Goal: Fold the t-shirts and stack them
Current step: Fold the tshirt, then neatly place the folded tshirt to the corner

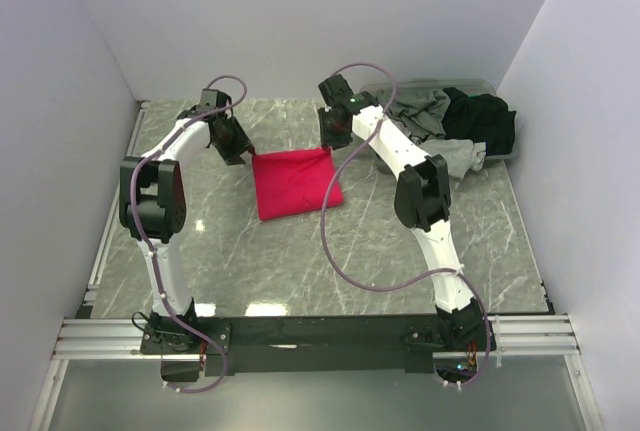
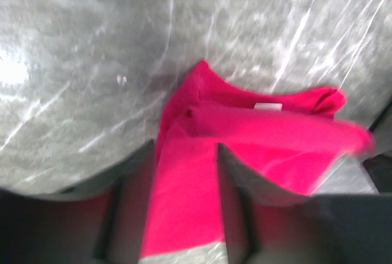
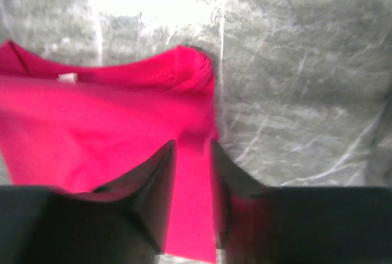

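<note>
A bright pinkish-red t-shirt lies folded into a rough square on the marble table. My left gripper hangs over its far left corner. In the left wrist view its jaws stand apart, with the red cloth lying flat below the gap. My right gripper is over the far right corner. Its jaws are also parted above the red cloth, which shows no pinch. A grey t-shirt and a black t-shirt are piled at the back right.
The grey plastic tub holds the grey and black pile, and grey cloth spills over its near side. White walls close in the table on the left, back and right. A metal rail runs along the near edge.
</note>
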Robot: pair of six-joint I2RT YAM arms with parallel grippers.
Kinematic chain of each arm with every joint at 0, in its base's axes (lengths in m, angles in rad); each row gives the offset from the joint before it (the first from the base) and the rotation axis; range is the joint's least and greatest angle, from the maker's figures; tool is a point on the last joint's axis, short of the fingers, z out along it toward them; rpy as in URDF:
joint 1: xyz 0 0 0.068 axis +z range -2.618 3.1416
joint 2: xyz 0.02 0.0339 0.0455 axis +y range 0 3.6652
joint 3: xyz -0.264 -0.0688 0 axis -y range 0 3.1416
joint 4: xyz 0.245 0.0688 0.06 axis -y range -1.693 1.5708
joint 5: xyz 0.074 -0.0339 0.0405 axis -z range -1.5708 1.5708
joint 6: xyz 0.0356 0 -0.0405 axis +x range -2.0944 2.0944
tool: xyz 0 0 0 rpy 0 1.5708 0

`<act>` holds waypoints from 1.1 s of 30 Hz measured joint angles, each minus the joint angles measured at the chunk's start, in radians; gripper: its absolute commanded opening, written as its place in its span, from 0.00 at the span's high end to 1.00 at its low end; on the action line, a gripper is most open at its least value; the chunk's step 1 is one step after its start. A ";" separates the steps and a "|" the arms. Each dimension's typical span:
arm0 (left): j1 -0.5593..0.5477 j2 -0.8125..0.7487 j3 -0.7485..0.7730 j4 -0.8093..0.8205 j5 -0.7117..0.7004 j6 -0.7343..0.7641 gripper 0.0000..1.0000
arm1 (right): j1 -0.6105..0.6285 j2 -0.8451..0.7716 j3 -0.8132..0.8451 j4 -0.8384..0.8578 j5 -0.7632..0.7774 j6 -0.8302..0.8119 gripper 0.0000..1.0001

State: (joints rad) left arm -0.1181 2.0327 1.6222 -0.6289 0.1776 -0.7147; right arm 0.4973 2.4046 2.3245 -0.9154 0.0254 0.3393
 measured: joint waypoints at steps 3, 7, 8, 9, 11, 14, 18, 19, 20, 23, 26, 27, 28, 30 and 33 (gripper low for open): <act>0.009 0.005 0.000 0.035 0.000 -0.003 0.35 | -0.008 0.005 0.000 0.014 -0.010 -0.013 0.34; 0.017 0.005 -0.005 0.092 0.002 -0.003 0.30 | -0.019 -0.001 -0.003 0.049 -0.015 -0.016 0.30; 0.018 -0.001 -0.019 0.117 0.003 -0.003 0.29 | -0.021 -0.011 -0.016 0.064 -0.015 -0.016 0.30; 0.018 -0.010 -0.040 0.138 0.008 -0.003 0.29 | -0.021 -0.025 -0.036 0.075 -0.016 -0.016 0.30; 0.018 -0.043 -0.111 0.185 0.023 -0.002 0.29 | -0.022 -0.064 -0.088 0.096 -0.018 -0.016 0.35; 0.018 -0.101 -0.211 0.223 0.060 0.005 0.29 | -0.022 -0.138 -0.171 0.116 -0.039 -0.016 0.39; 0.018 -0.176 -0.329 0.293 0.119 0.019 0.29 | -0.014 -0.247 -0.301 0.155 -0.085 -0.016 0.43; 0.018 -0.198 -0.359 0.314 0.136 0.020 0.28 | -0.008 -0.275 -0.338 0.166 -0.099 -0.016 0.43; 0.018 -0.212 -0.380 0.332 0.149 0.020 0.28 | -0.001 -0.297 -0.369 0.175 -0.107 -0.016 0.44; 0.018 -0.245 -0.429 0.377 0.190 0.019 0.28 | 0.034 -0.352 -0.462 0.199 -0.151 -0.015 0.46; 0.018 -0.250 -0.467 0.430 0.228 0.014 0.28 | 0.076 -0.364 -0.523 0.218 -0.188 -0.014 0.49; 0.018 -0.250 -0.478 0.440 0.237 0.011 0.28 | 0.085 -0.363 -0.535 0.220 -0.196 -0.014 0.50; 0.018 -0.250 -0.488 0.448 0.244 0.010 0.29 | 0.096 -0.359 -0.548 0.219 -0.202 -0.013 0.51; 0.017 -0.250 -0.505 0.459 0.257 -0.003 0.29 | 0.115 -0.344 -0.552 0.213 -0.208 -0.009 0.53; 0.018 -0.250 -0.519 0.472 0.271 -0.009 0.28 | 0.125 -0.316 -0.552 0.208 -0.207 -0.002 0.55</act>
State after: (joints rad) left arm -0.1005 1.7828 1.1034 -0.1566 0.4488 -0.7235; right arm 0.6224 2.0884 1.7729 -0.7071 -0.1814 0.3378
